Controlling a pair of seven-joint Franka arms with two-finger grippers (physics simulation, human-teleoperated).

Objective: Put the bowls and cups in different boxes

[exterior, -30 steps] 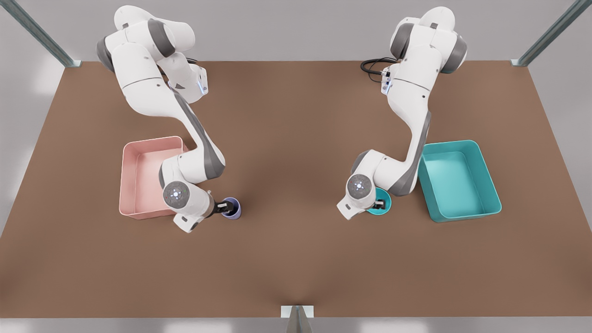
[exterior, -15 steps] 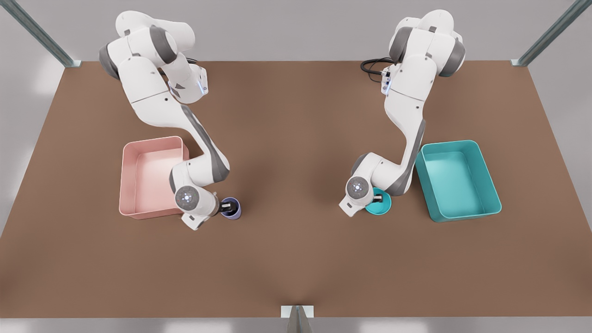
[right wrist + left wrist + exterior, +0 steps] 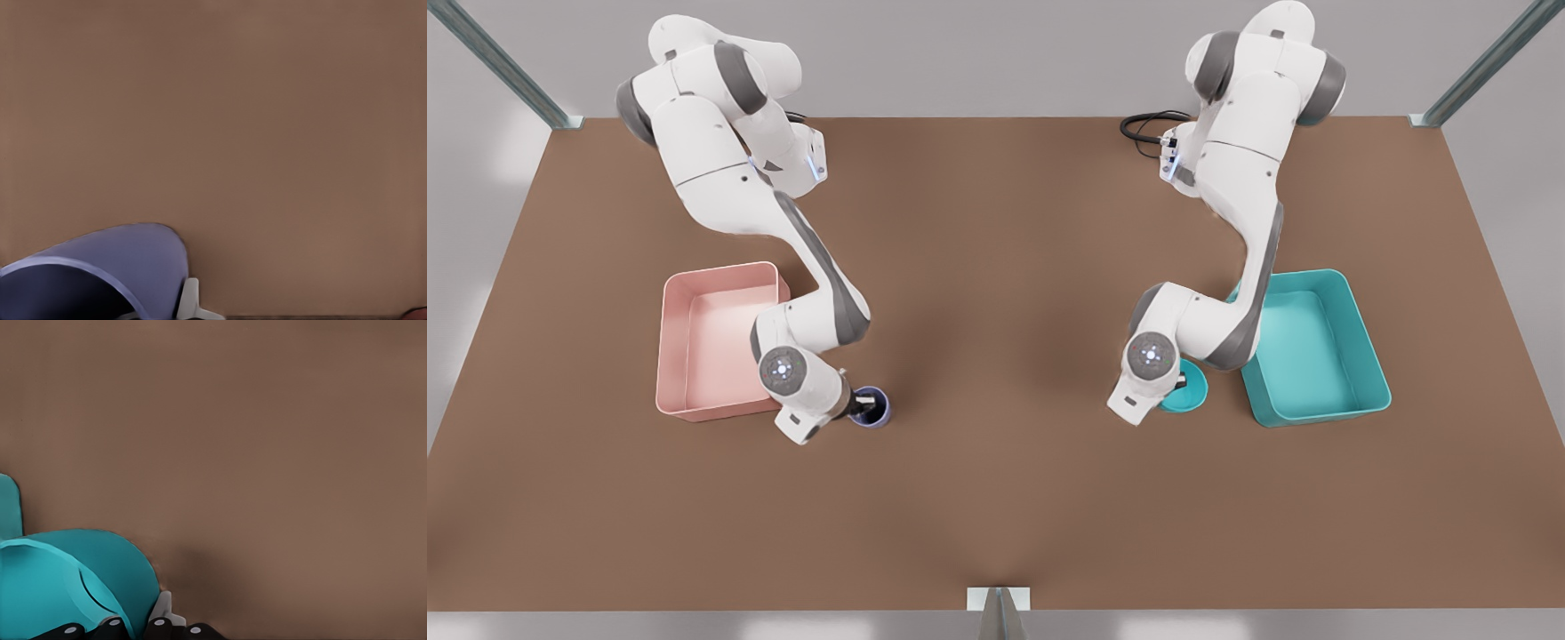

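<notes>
The teal bowl (image 3: 1192,394) hangs just off the teal box's (image 3: 1303,351) near-left corner, on the front view's right. My left gripper (image 3: 1181,382) is shut on its rim, and in the left wrist view the bowl's wall (image 3: 73,580) sits between the fingers. On the front view's left, the lavender cup (image 3: 874,408) stands on or just above the table beside the pink box's (image 3: 694,356) near-right corner. My right gripper (image 3: 862,406) is shut on the cup's rim, whose wall (image 3: 120,263) shows close up in the right wrist view.
Both boxes have bare floors. Brown table (image 3: 996,338) stretches wide between the two arms and toward the front edge. A black cable (image 3: 1143,129) lies by the base of the arm on the front view's right.
My left gripper has carried the bowl toward the teal box, to the front view's right. The right gripper and cup have shifted only slightly toward the table's front edge.
</notes>
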